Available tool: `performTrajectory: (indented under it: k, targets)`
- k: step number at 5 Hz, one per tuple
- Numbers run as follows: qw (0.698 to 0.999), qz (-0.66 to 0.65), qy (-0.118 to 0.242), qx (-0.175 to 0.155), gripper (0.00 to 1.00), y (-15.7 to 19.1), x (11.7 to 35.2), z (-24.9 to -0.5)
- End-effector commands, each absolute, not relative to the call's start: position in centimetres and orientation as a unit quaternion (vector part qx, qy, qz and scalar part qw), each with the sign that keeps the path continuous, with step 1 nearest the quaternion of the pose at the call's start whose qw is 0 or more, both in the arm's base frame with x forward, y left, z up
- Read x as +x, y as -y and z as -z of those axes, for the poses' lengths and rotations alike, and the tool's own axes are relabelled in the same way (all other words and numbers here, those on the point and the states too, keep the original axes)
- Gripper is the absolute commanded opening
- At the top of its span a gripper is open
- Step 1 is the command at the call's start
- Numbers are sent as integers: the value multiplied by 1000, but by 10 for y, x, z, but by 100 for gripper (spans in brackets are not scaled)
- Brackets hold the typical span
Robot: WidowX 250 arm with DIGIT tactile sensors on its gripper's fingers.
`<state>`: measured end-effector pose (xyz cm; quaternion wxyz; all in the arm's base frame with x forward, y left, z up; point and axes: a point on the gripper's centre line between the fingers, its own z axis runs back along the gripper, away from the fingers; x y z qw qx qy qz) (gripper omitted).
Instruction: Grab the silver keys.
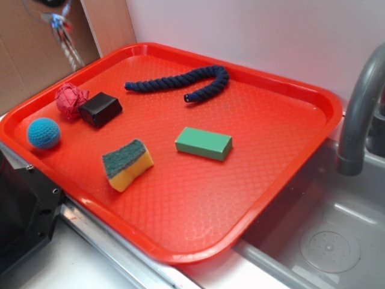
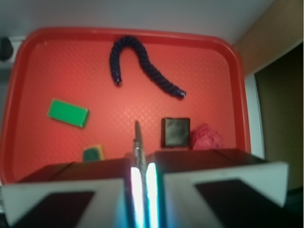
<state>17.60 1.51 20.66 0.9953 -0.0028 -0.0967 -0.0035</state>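
Note:
High over the red tray (image 2: 28,71), my gripper (image 2: 141,164) is shut on the silver keys (image 2: 138,141). In the wrist view a thin silver key blade sticks out from between the two closed pads. In the exterior view the silver keys (image 1: 62,33) dangle in the air at the top left, above the tray's (image 1: 180,229) far left corner. Only a dark bit of the gripper (image 1: 52,3) shows there, at the frame's top edge.
On the tray lie a dark blue rope (image 1: 180,81), a green block (image 1: 203,143), a yellow-green sponge (image 1: 127,164), a black box (image 1: 100,109), a crumpled red cloth (image 1: 70,100) and a blue ball (image 1: 44,132). A grey faucet (image 1: 358,108) and sink (image 1: 325,241) lie right.

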Motion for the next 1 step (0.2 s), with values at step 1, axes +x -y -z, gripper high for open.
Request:
performTrajectory:
  k: [1]
  targets:
    - [994, 2, 101, -27, 0, -19, 185, -218]
